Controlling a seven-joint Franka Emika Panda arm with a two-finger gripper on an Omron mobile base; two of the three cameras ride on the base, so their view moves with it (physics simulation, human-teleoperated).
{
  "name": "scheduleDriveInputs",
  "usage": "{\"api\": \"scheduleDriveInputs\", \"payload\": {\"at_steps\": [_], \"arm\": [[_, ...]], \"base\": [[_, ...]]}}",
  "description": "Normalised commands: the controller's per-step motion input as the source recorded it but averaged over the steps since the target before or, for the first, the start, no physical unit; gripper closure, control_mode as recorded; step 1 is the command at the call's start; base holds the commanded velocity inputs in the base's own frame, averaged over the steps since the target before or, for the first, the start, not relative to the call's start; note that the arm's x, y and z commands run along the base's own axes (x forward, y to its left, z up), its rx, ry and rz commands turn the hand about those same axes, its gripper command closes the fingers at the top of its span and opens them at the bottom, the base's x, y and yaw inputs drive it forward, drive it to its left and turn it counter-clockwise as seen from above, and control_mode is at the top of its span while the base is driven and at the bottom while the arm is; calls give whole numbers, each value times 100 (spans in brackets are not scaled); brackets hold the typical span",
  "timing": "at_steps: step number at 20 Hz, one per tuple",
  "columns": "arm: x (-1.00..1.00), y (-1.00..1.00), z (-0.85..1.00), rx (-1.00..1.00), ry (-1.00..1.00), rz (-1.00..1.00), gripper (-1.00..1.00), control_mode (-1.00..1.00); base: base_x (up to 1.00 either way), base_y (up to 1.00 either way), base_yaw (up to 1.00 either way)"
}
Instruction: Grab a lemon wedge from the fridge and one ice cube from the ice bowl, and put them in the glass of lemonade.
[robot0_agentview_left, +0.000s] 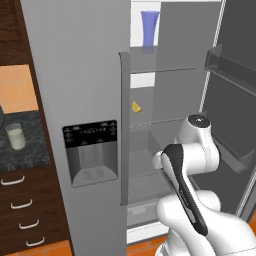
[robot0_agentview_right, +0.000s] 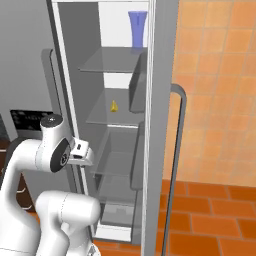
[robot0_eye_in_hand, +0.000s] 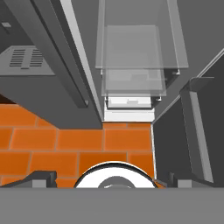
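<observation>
The grey fridge (robot0_agentview_left: 80, 75) stands with its right door (robot0_agentview_right: 161, 75) swung open. On the middle glass shelf lies the small yellow lemon wedge (robot0_agentview_left: 136, 106) (robot0_agentview_right: 114, 106). My gripper (robot0_eye_in_hand: 113, 179) hangs in front of the open compartment, lower than the wedge, and points down at the bottom shelves and the floor. Its fingertips (robot0_eye_in_hand: 41, 178) are far apart and open, with nothing between them. The glass of lemonade (robot0_agentview_left: 15, 136) rests on the dark counter left of the fridge. The ice bowl and the ice cube are out of view.
A tall blue cup (robot0_agentview_left: 149, 27) (robot0_agentview_right: 137, 29) stands on the top shelf. The open door's bins (robot0_agentview_left: 235, 65) jut in on the right of the opening. Clear lower shelves (robot0_eye_in_hand: 135, 48) sit above the orange tile floor (robot0_eye_in_hand: 65, 144). Drawers (robot0_agentview_left: 20, 205) are under the counter.
</observation>
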Motion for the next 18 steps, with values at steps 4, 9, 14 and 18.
{"api": "scheduleDriveInputs", "payload": {"at_steps": [4, 9, 14, 18], "arm": [[0, 0, 0, 0, 0, 0, -100, 100], [15, -7, 0, 0, -1, 0, -100, -100], [15, -12, 0, 0, -3, 0, -100, -100], [18, -19, 3, 0, -12, 0, -100, -100]], "base": [[29, -18, 0], [6, -3, 0], [0, 0, 0], [0, 0, 0]]}}
